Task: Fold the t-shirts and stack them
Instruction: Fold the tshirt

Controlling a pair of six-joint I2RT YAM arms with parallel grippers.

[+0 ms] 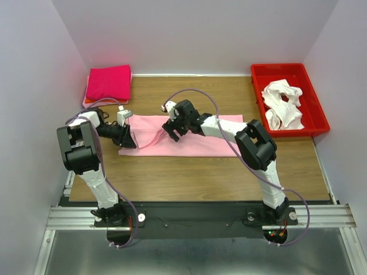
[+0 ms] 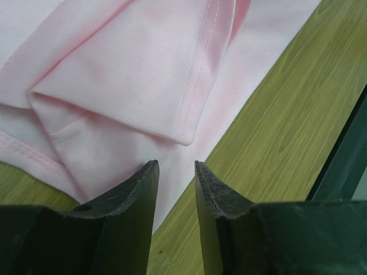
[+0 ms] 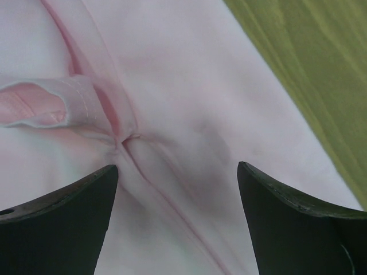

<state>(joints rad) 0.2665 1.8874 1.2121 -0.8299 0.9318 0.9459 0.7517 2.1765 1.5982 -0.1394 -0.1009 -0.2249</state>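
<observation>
While the light pink t-shirt [image 1: 195, 148] lies stretched out as a long, narrow band across the middle of the wooden table [image 1: 189, 177], both arms reach in over it. The left gripper [image 1: 133, 139] sits at the band's left end. In the left wrist view its fingers stand a narrow gap apart with nothing between them, and a folded flap of the cloth [image 2: 143, 74], stitched along its hem, ends in a corner just ahead of the tips. The right gripper [image 1: 171, 130] hangs over the shirt near its middle, jaws spread wide and holding nothing. Its wrist view shows a seam and a small rolled sleeve opening [image 3: 34, 106] on the pink fabric below.

At the back right of the table stands a red plastic tray [image 1: 257, 94]. Inside it are crumpled white t-shirts [image 1: 282, 103], bunched toward the near half of the tray. At the back left corner a folded hot pink t-shirt [image 1: 109, 82] rests on top of a salmon one [image 1: 86, 102], of which only an edge shows.
</observation>
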